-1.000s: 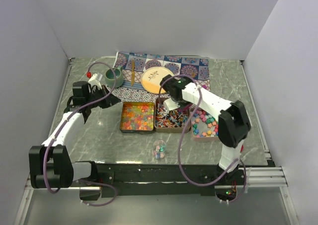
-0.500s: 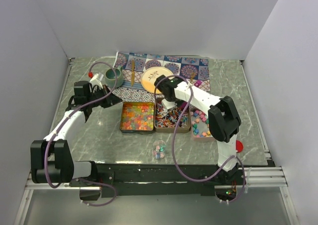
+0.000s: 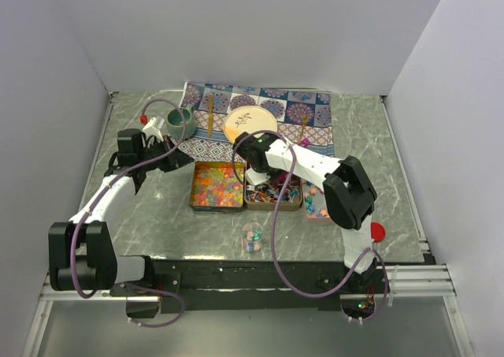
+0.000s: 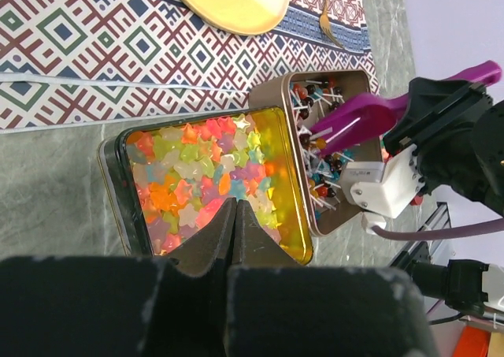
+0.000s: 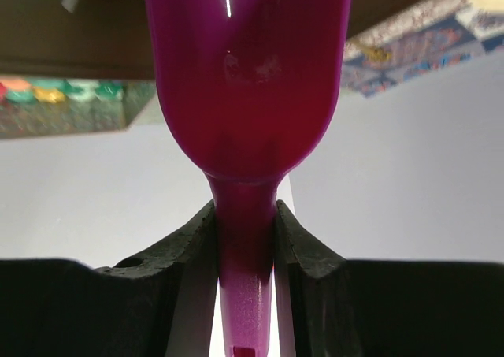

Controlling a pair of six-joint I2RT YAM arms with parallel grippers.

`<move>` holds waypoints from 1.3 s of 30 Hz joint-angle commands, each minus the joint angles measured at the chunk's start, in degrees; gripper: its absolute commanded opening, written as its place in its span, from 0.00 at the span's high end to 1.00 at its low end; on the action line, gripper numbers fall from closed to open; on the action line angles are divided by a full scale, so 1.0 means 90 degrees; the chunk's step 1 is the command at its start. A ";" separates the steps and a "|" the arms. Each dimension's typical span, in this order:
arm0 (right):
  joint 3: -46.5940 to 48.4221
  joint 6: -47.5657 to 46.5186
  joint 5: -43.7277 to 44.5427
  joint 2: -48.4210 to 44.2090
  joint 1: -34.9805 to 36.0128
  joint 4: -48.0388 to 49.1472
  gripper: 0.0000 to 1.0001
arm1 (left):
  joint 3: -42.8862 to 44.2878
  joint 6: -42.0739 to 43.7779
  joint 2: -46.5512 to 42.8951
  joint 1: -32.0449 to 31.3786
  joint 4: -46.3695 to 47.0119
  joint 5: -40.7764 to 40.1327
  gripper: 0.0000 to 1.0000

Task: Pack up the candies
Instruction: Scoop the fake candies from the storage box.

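Three open tins sit side by side. The left tin (image 3: pixel 217 186) holds orange-yellow-red gummies (image 4: pixel 206 177). The middle tin (image 3: pixel 273 191) holds red-blue-white lollipops (image 4: pixel 324 148). The right tin's pastel star pieces (image 3: pixel 318 206) are partly hidden by the arm. My right gripper (image 3: pixel 264 168) is shut on the handle of the purple scoop (image 5: pixel 244 73), whose bowl (image 4: pixel 354 119) is over the middle tin. My left gripper (image 4: pixel 234 204) is shut and empty, hovering by the left tin's left side (image 3: pixel 178 158).
A small clear jar (image 3: pixel 252 237) with a few candies stands in front of the tins. A round red lid (image 3: pixel 377 232) lies at the right front. A patterned mat (image 3: pixel 307 105) at the back carries a yellow plate (image 3: pixel 250 122) and a green mug (image 3: pixel 181 121).
My right arm has moved slightly left and down with the scoop, staying over the middle tin. The left arm has barely moved.
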 commanded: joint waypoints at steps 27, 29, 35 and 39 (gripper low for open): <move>-0.0182 0.0167 -0.2962 -0.0249 -0.0094 0.1179 1.00 | 0.0295 0.0514 0.0232 0.0130 -0.1122 -0.1957 0.99; -0.0211 0.0197 -0.2894 -0.0288 -0.0094 0.1179 1.00 | 0.0002 0.0377 0.0152 0.0394 -0.1230 -0.2857 0.99; -0.0425 0.0265 -0.2855 -0.0298 -0.0085 0.1276 1.00 | -0.0107 0.0191 0.0873 0.0658 -0.1680 -0.2664 0.99; -0.1106 -0.0114 -0.2796 -0.0542 -0.0007 0.1540 1.00 | -0.0146 -0.0111 0.1333 0.0658 -0.1543 -0.2400 0.99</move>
